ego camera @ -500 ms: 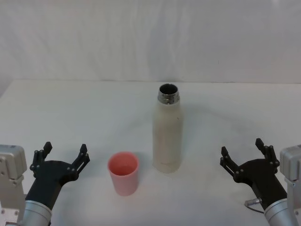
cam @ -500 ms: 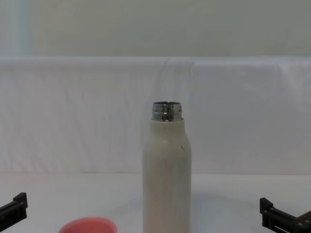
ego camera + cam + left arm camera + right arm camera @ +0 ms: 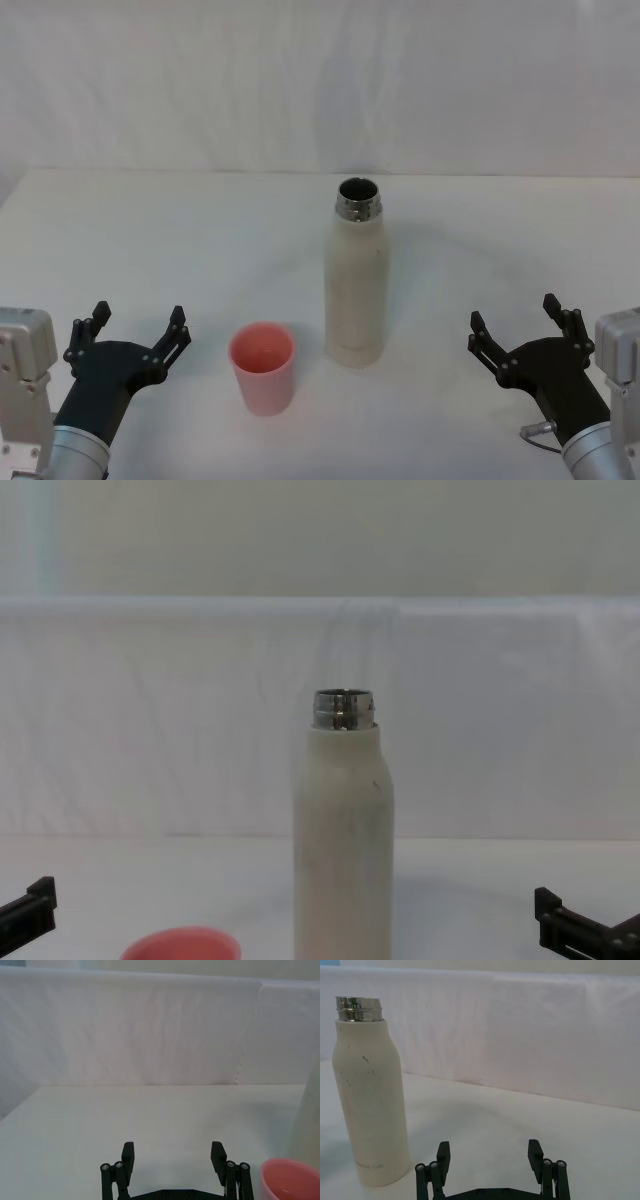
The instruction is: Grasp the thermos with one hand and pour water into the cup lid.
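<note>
While I look down from my head, the thermos (image 3: 356, 282) stands upright mid-table, neck uncapped, with the cup (image 3: 262, 367) just beside it on my left, apart from it. My left gripper (image 3: 137, 331) and right gripper (image 3: 512, 325) sit low at either side, jaws spread wide, holding nothing. From my left wrist, the cup rim (image 3: 290, 1180) shows beside the open fingers (image 3: 128, 1154). From my right wrist, the thermos (image 3: 370, 1095) stands near. From my chest, the thermos (image 3: 343, 830) rises behind the cup (image 3: 182, 944).
</note>
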`<state>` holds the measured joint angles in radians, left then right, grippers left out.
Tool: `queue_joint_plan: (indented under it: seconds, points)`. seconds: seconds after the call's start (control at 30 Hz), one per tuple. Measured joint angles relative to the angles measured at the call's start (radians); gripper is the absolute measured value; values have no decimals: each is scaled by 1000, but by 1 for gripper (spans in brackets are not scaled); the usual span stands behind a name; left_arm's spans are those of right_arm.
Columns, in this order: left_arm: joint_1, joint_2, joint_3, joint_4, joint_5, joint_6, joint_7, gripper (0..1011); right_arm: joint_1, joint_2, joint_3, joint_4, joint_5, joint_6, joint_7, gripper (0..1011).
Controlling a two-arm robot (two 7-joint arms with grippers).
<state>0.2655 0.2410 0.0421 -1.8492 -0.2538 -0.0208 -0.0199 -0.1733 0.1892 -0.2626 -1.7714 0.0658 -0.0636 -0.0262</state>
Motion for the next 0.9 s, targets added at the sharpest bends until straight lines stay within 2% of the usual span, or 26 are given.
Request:
queue_joint_plan:
  seconds: [0.9]
  points:
    - [0, 0, 0, 0, 0, 0, 0, 1001, 0, -1, 1, 0, 0, 1, 3, 1001]
